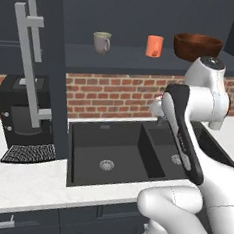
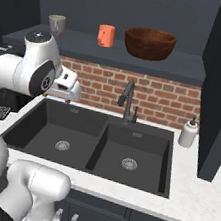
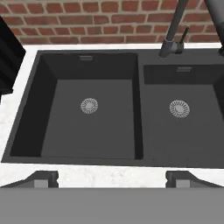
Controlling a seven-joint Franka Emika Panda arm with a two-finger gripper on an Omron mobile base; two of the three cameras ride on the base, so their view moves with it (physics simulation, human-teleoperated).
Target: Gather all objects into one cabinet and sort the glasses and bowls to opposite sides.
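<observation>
tool: the tool (image 3: 112, 178) is hanging over the double sink, looking straight down into it, tips spread wide apart with nothing between them. One fingertip (image 3: 41, 178) sits bottom left of the hand view, the other bottom right.
grey-green mug: the grey-green mug (image 1: 101, 42) stands upright on the dark shelf (image 1: 124, 58), furthest left of the three things up there. Same mug in the right base view (image 2: 56, 24).
orange mug: the orange mug (image 1: 154, 46) is on the same shelf, between the grey-green one and the bowl and apart from both (image 2: 106, 35).
bowl: the big glossy brown bowl (image 1: 197, 47) sits at the right end of the row, near the orange mug but not touching it (image 2: 149, 43).
cabinet door: the navy cabinet door (image 1: 41, 57) is swung open at the left, its long grey bar handle (image 1: 29, 66) facing the camera.
sink: the black two-basin sink (image 3: 138, 105), a round drain in each basin, is set into the pale table (image 1: 28, 181).
faucet: the dark faucet (image 2: 126, 101) stands behind the sink against the red brick wall (image 2: 150, 96).
soap bottle: the white soap bottle (image 2: 188, 132) is on the table just right of the sink.
coffee machine: the black coffee machine (image 1: 23, 121) is on the table left of the sink, partly behind the open door.
</observation>
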